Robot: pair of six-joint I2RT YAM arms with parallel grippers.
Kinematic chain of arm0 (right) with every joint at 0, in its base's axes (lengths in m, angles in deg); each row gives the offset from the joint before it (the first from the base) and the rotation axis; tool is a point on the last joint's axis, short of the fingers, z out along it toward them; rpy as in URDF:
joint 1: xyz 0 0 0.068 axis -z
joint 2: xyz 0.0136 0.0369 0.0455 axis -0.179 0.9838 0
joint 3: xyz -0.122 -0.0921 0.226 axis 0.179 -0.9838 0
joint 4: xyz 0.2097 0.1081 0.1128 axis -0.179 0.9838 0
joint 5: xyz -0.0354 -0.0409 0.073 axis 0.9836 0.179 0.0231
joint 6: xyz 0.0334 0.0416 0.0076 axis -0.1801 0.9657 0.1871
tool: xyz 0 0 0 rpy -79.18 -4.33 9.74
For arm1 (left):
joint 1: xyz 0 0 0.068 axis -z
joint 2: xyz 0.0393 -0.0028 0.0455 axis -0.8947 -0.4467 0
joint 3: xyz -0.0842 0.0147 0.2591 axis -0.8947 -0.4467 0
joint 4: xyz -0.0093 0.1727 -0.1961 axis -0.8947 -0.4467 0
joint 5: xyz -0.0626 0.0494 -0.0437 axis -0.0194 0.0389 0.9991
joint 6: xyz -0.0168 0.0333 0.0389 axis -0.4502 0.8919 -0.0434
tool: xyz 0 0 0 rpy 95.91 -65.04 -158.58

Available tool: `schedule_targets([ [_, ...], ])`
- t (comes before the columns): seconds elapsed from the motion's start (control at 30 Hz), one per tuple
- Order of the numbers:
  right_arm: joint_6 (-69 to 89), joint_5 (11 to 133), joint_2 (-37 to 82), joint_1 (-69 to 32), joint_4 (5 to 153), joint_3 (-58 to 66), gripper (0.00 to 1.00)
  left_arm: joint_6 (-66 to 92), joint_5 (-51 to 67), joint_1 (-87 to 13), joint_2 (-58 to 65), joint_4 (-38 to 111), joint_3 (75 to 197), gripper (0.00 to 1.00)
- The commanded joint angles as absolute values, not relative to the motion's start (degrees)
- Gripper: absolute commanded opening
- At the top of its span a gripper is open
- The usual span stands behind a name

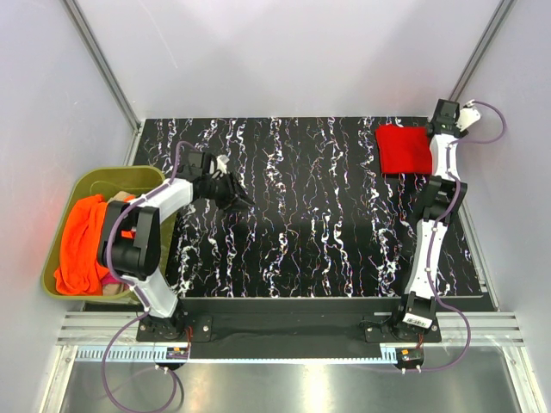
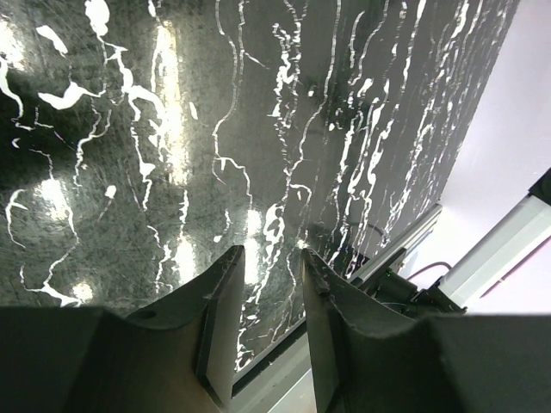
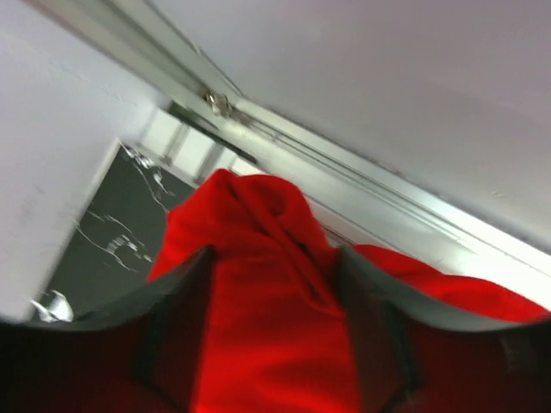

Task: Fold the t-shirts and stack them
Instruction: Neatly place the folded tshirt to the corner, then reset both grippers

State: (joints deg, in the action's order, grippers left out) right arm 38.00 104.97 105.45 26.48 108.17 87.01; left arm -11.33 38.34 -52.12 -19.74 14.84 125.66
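A bright red t-shirt [image 1: 405, 148] lies folded flat at the table's far right corner. My right gripper [image 1: 433, 129] is at its right edge. In the right wrist view my right gripper [image 3: 274, 258] stands open with its fingers on either side of a raised fold of the red t-shirt [image 3: 258, 292]. An orange t-shirt [image 1: 86, 241] is heaped in the olive-green tub, with a bit of magenta cloth [image 1: 112, 277] and beige cloth [image 1: 121, 196] beside it. My left gripper [image 1: 244, 201] hovers over bare table near the tub, open and empty, and shows in the left wrist view [image 2: 271, 258].
The olive-green tub [image 1: 76, 186] hangs off the table's left edge. The black marbled table [image 1: 310, 215] has a metal rail [image 1: 293, 340] along its near edge. White enclosure walls [image 1: 293, 60] stand close behind and beside the red shirt.
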Motion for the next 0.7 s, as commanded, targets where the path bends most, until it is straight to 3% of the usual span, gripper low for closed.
schedule_targets([
  [0.0, 27.4, 103.3, 99.6, 26.5, 108.1, 85.7, 0.72, -12.0, 39.1, -51.9, -15.0, 16.4, 126.8, 0.37],
  [0.07, 24.1, 104.0, 97.5, 25.6, 108.5, 85.6, 0.75, -12.4, 39.1, -51.9, -13.5, 16.7, 126.3, 0.37],
  [0.13, 18.8, 107.8, 94.8, 24.3, 110.9, 86.6, 0.86, -12.5, 39.1, -51.9, -11.2, 16.7, 125.7, 0.37],
  [0.2, 14.0, 111.1, 91.5, 23.4, 114.2, 87.5, 0.89, -12.5, 39.1, -51.9, -9.4, 16.7, 125.0, 0.38],
  [0.23, 12.9, 112.5, 90.1, 22.9, 115.1, 86.9, 0.98, -12.5, 39.1, -51.9, -7.8, 16.8, 124.7, 0.38],
  [0.27, 10.6, 113.9, 86.9, 22.3, 115.4, 84.1, 1.00, -12.3, 39.2, -51.9, -7.1, 16.7, 124.4, 0.38],
  [0.47, 5.3, 116.6, 77.4, 17.7, 120.8, 75.7, 1.00, -11.0, 39.6, -51.9, -0.5, 16.4, 121.0, 0.39],
  [0.67, 13.7, 110.2, 65.0, 6.2, 129.3, 63.5, 1.00, -11.7, 39.5, -52.0, 2.8, 15.9, 119.5, 0.43],
])
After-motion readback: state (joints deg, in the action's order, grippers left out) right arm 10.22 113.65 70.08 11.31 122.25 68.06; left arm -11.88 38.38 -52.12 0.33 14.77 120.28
